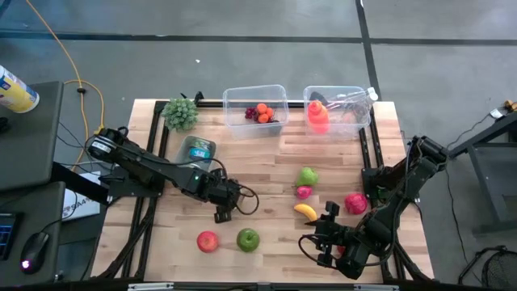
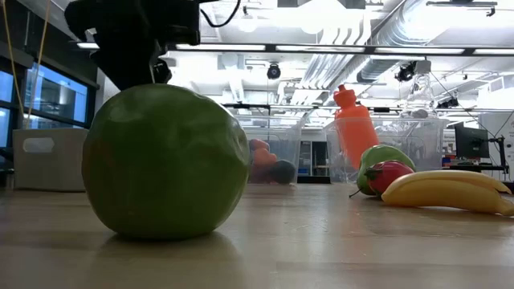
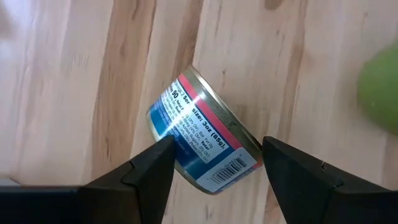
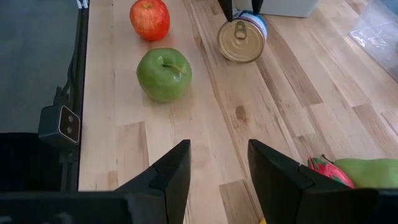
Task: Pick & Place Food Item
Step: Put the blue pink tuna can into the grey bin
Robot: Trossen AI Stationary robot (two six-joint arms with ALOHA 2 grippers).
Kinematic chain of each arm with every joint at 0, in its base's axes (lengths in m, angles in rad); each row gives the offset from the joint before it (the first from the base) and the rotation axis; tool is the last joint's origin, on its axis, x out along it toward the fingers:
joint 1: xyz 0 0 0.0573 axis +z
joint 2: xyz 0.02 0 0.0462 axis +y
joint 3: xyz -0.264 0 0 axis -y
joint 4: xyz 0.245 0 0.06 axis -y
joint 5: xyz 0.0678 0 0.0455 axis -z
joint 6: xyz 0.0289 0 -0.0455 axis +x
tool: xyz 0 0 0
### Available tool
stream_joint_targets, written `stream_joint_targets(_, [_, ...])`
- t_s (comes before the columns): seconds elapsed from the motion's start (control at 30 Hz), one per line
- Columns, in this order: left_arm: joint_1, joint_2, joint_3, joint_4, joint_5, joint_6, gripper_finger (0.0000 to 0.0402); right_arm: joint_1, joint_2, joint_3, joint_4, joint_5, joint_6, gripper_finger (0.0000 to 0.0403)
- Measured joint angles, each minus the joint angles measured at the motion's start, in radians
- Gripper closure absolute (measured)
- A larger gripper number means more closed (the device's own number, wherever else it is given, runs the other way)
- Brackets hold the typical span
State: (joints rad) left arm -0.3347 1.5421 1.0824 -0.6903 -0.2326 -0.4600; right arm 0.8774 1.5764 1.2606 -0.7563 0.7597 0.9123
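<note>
The high view looks straight down on the whole table (image 1: 266, 170). The low view sits at tabletop level, very close to the green apple (image 2: 165, 162) (also seen in the right wrist view). The left wrist view faces down, close over the can (image 3: 200, 132).

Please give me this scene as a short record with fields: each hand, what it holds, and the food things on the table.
left hand: fingers on both sides of a small can, which is tilted
can grip: jaws around the can; firm grip cannot be told
right hand: part open, empty, well above the table near the front right
apples: green apple and red apple side by side near the front edge
other fruit: banana, pear
back bins: left bin with small fruit; right bin with an orange bottle
</note>
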Motion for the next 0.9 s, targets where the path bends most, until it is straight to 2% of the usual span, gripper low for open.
stream_joint_targets(0.1, [-0.015,0.000,0.000,-0.001,-0.006,0.063,0.0172,0.000,0.000,0.000,0.000,0.000,0.000,0.0254])
stream_joint_targets(0.27, [-0.031,0.001,0.000,-0.001,-0.009,0.071,0.0172,0.000,0.000,0.000,0.000,0.000,0.000,0.0254])
stream_joint_targets(0.5, [-0.043,0.000,0.000,0.005,-0.009,-0.039,0.0172,0.000,0.000,0.000,0.000,0.000,0.000,0.0254])
stream_joint_targets(0.9, [-0.043,0.000,0.000,0.016,-0.007,-0.045,0.0172,0.000,0.000,0.000,0.000,0.000,0.000,0.0254])
